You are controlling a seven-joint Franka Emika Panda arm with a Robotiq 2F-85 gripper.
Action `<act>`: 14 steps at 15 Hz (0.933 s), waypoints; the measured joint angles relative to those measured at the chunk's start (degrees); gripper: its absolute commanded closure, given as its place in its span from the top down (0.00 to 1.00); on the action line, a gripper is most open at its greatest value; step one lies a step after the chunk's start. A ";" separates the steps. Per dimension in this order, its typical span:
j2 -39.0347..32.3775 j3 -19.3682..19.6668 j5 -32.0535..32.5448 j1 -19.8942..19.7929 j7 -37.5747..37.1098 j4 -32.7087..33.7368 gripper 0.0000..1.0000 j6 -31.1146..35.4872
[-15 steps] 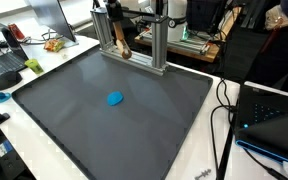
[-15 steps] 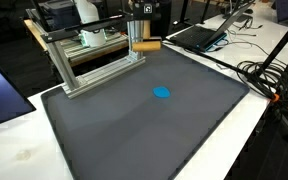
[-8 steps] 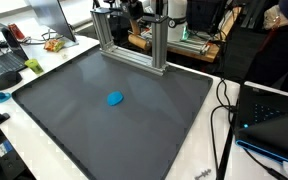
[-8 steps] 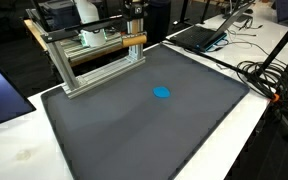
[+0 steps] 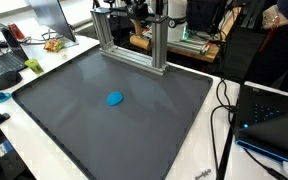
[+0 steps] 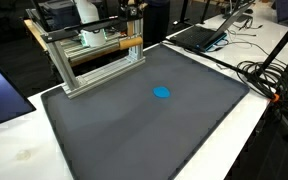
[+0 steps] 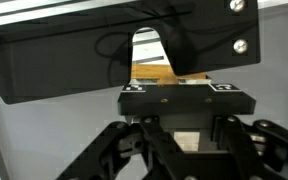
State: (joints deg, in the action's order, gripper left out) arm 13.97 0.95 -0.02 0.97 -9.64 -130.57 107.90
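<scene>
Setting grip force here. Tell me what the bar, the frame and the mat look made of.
The bar looks wooden: tan, matte. The frame is probably aluminium extrusion: silvery, straight-edged. The mat is dark grey, matte; rubber or fabric, unclear.

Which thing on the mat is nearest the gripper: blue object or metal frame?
The metal frame at the mat's edge: the gripper is at its top, while the blue object lies mid-mat.

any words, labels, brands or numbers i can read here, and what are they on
No text is readable in any view.
laptop: too small and blurred to read.
wooden bar: no markings visible.
blue object: no markings visible.
</scene>
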 measured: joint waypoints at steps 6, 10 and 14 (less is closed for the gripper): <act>-0.37 -0.05 0.45 -0.22 -0.60 -0.12 0.22 0.50; -0.20 -0.05 1.88 -0.45 -0.95 -1.44 0.22 0.60; 0.46 -0.26 2.86 -0.45 -0.95 -2.95 0.22 1.01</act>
State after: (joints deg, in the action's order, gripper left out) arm 14.43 0.68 2.83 0.52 -10.59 -133.52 108.91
